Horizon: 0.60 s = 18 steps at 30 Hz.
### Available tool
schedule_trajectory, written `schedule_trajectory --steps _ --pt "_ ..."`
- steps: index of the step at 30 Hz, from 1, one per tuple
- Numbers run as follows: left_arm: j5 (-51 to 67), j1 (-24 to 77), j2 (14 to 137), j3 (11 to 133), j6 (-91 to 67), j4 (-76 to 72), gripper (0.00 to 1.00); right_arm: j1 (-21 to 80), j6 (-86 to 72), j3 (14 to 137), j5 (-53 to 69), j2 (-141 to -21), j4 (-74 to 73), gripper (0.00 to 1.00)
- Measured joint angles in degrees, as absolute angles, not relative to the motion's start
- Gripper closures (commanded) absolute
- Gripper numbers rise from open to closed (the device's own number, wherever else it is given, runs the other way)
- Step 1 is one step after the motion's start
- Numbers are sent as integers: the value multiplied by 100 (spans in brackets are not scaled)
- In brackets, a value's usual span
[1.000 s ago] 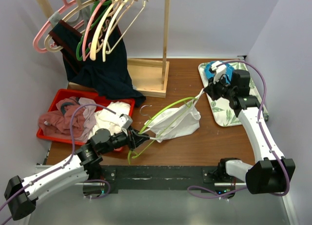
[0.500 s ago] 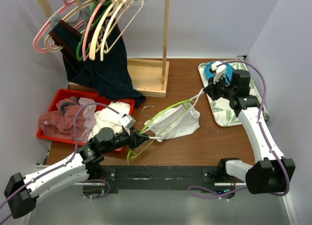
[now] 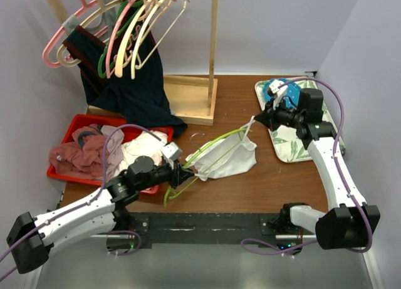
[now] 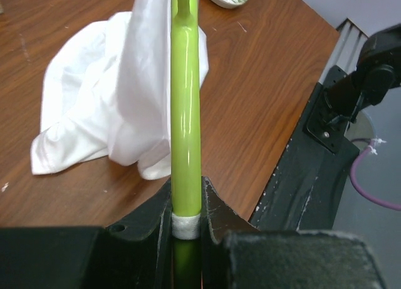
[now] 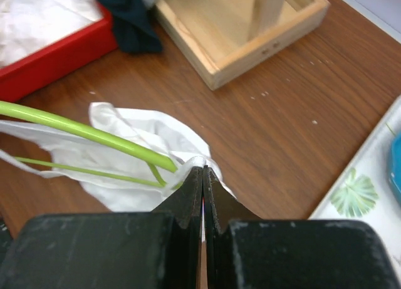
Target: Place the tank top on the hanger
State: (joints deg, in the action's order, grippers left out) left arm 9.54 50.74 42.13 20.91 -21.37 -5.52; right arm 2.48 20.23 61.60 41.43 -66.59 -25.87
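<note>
The white tank top (image 3: 229, 157) hangs bunched on the lime hanger (image 3: 207, 148) above the middle of the brown table. My left gripper (image 3: 180, 174) is shut on the hanger's near arm; in the left wrist view the lime bar (image 4: 186, 113) runs straight out from between the jaws, with the tank top (image 4: 106, 107) draped to its left. My right gripper (image 3: 258, 121) is shut on a strap of the tank top and holds it stretched up and to the right. In the right wrist view the white fabric (image 5: 125, 157) and the hanger (image 5: 88, 133) meet at my closed right gripper (image 5: 202, 170).
A red bin (image 3: 76, 123) of pink and white cloths sits at the left. A wooden rack (image 3: 188, 98) at the back holds a dark navy garment (image 3: 135, 88) and cream, pink and green hangers (image 3: 135, 26). A leaf-patterned tray (image 3: 291, 145) lies at the right.
My left gripper has moved right and forward with the hanger, pushing it further into the tank top. My right gripper has moved slightly left, still holding the strap.
</note>
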Motion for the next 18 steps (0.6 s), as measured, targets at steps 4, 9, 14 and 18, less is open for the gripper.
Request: schedule_trajectory --steps 4,9,14,18 --pt "1356 5074 4718 2276 -2018 -738 100 250 2130 6523 4908 -6576 -2943 93" --pt "1704 5074 5179 2630 -1903 -1033 100 307 2558 7102 5592 -6390 -3680 40" --pt "1927 5074 5404 3116 -1774 -1245 100 342 3118 7334 5293 -6012 -4410 4" --pt "1997 5074 5415 3485 -1601 -1127 100 342 3457 7585 4976 -5878 -4884 2"
